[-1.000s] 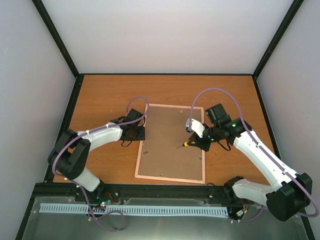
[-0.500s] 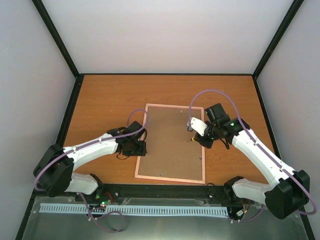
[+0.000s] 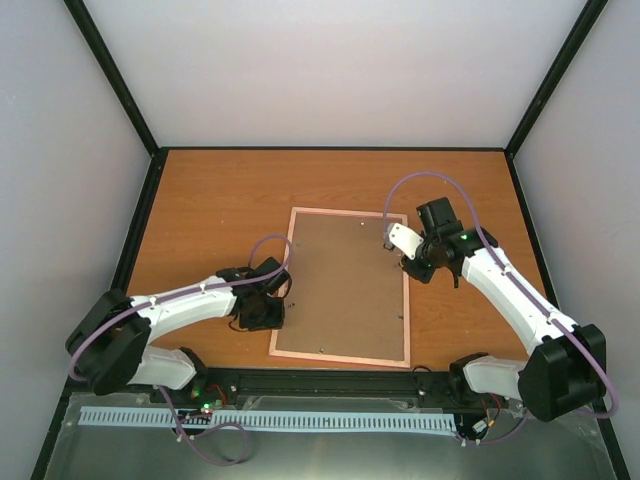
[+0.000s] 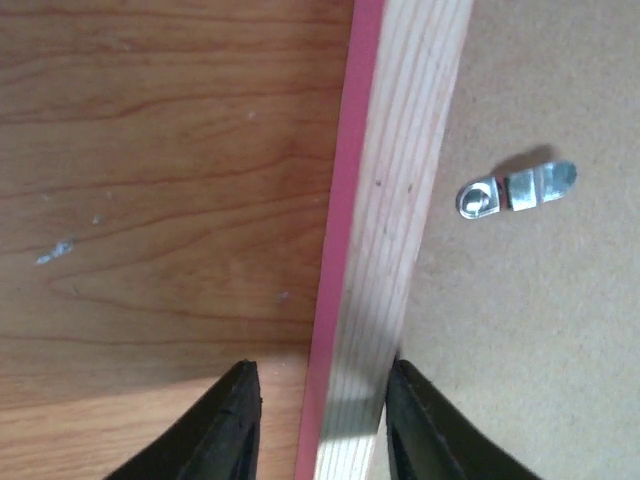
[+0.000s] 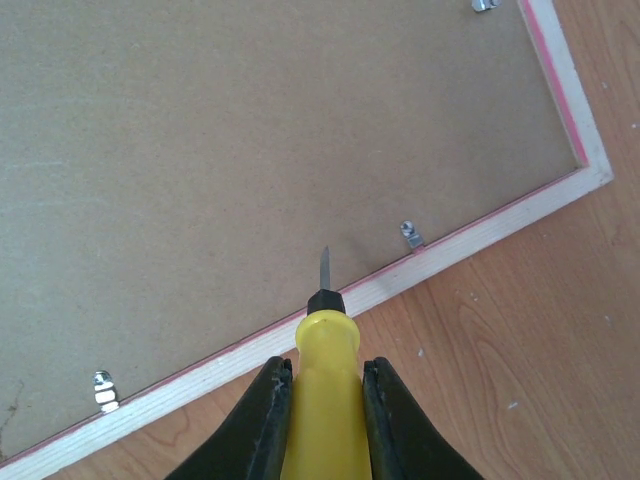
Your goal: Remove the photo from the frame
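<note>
The frame (image 3: 283, 300) lies face down on the table, its brown backing board (image 3: 345, 285) up and a thin pink border round it. The photo is hidden under the board. My left gripper (image 3: 262, 312) straddles the frame's left rail (image 4: 400, 180) near the front corner. One finger rests against the wood on the board side, and the other stands on the table, apart from the pink edge. My right gripper (image 3: 412, 262) is shut on a yellow-handled screwdriver (image 5: 325, 400). Its blade hovers over the board, just inside the right rail (image 5: 450, 255).
Small metal retaining clips sit along the board's edges: one (image 4: 515, 188) beside my left fingers, and two more (image 5: 411, 234) (image 5: 102, 390) along the right rail. Bare wooden table (image 3: 210, 200) surrounds the frame. Black posts and walls close in the table's sides.
My left gripper slid along the frame's left rail toward the front and its jaws narrowed. My right gripper carried the screwdriver from over the board out to the right rail, farther back.
</note>
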Motion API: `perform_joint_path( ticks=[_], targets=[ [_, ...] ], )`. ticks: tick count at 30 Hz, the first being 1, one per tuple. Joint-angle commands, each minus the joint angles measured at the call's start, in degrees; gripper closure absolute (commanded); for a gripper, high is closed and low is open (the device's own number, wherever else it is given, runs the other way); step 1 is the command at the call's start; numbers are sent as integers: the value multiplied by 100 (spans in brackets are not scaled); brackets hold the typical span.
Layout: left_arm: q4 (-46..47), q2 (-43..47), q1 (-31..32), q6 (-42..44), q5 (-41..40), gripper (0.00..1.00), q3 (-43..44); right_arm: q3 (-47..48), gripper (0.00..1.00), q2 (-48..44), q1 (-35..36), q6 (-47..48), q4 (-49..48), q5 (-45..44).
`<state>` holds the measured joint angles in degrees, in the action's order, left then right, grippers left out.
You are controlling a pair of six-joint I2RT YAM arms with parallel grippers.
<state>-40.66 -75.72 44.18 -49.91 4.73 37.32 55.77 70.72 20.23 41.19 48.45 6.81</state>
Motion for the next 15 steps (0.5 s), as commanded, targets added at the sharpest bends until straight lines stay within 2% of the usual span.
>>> perform_joint_path(
  ticks=[1, 4, 11, 15],
  targets=[
    [101, -282, 46, 282, -274, 70, 254, 148, 97, 20, -61, 164, -176, -163],
    [161, -542, 44, 633, -439, 77, 436, 116, 97, 34, -116, 260, -214, -209],
    [223, -1398, 12, 1507, -932, 85, 1085, 275, 97, 100, -327, 434, -132, -251],
    [582, -1588, -377, 2313, -999, 87, 1243, 373, 97, 108, -474, 533, -69, -249]
  ],
)
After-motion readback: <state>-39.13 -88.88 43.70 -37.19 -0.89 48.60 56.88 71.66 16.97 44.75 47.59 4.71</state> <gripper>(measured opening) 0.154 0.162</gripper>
